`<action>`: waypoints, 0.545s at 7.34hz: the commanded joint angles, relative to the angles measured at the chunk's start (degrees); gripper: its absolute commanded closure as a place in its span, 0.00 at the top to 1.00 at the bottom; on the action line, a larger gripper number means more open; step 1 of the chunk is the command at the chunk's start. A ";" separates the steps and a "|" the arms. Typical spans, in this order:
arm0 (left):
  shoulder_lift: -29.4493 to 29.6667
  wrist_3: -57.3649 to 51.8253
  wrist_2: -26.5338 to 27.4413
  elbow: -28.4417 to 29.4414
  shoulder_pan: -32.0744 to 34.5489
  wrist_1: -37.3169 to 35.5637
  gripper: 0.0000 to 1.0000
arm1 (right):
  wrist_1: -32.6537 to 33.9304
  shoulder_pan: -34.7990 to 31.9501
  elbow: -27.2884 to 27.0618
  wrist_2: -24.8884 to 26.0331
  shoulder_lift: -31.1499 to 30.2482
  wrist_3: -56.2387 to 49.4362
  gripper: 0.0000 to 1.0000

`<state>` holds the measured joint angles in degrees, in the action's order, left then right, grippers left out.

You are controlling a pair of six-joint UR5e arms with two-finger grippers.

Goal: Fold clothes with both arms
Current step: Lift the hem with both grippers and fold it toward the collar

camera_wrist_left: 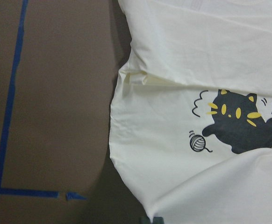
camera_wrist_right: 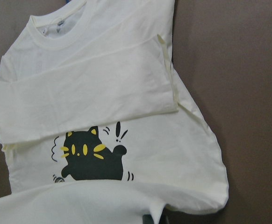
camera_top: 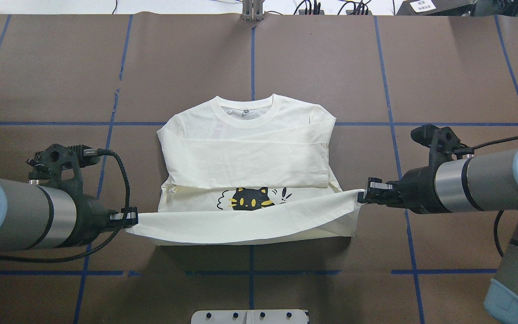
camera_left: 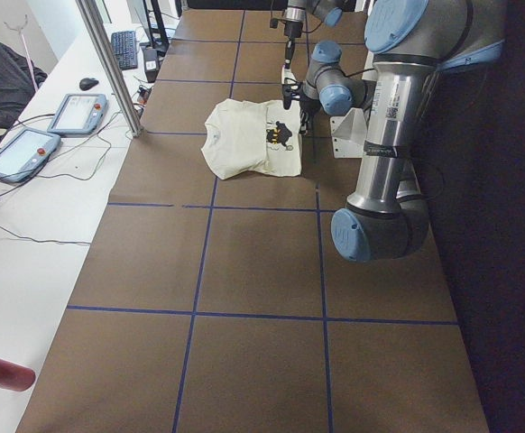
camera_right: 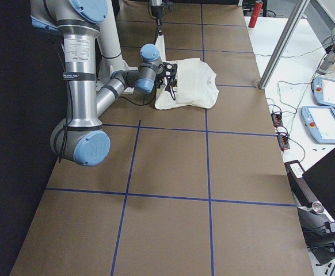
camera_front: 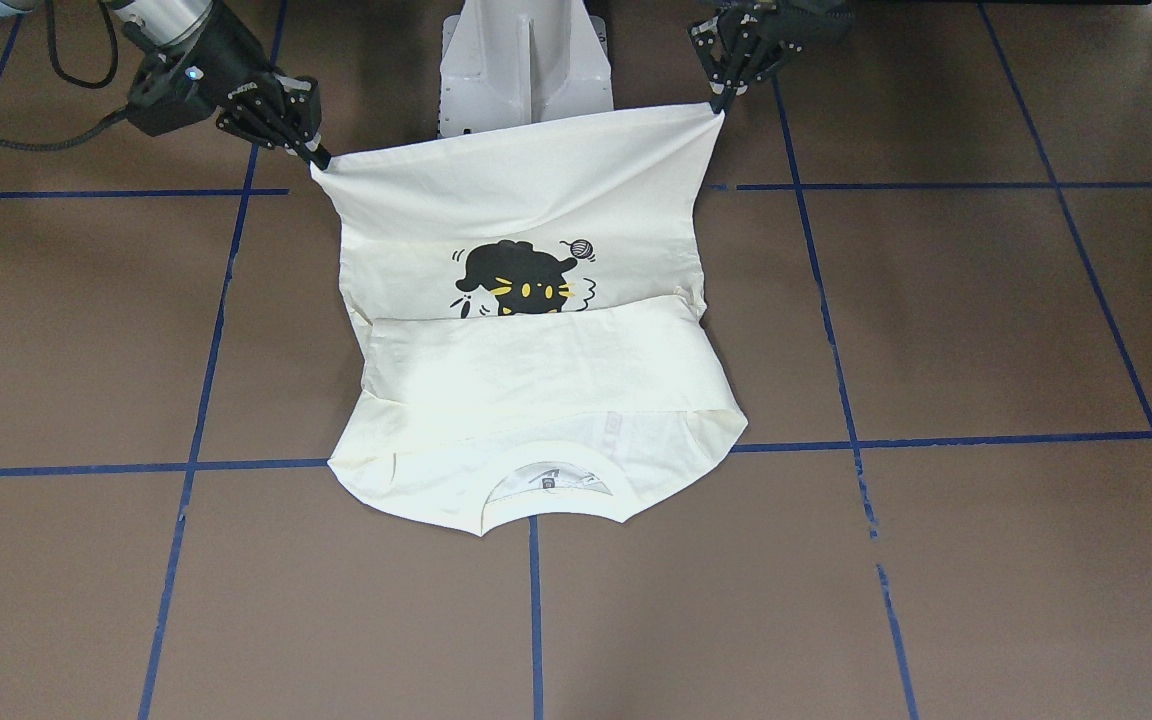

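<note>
The cream-white shirt lies front up on the brown table, collar at the far side, both sleeves folded across its chest. Below the sleeves the black cat print with yellow eyes shows. The hem is lifted off the table and stretched between my two grippers. My left gripper is shut on the hem's left corner. My right gripper is shut on the hem's right corner. In the front-facing view the same raised hem hangs between the left gripper and the right gripper.
The brown table carries a blue tape grid. The white pedestal base stands at the near middle edge. Tablets and cables lie on a white bench beyond the far edge, with a red bottle at one end.
</note>
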<state>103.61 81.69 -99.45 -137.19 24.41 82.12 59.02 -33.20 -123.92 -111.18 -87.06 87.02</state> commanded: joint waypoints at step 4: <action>8.18 -5.83 0.13 13.67 10.29 0.41 0.00 | 0.22 -10.38 15.14 -0.36 12.66 -3.35 0.00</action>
<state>109.61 77.71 -99.43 -128.31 32.42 82.31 59.22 -41.89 -114.16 -111.45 -78.71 84.29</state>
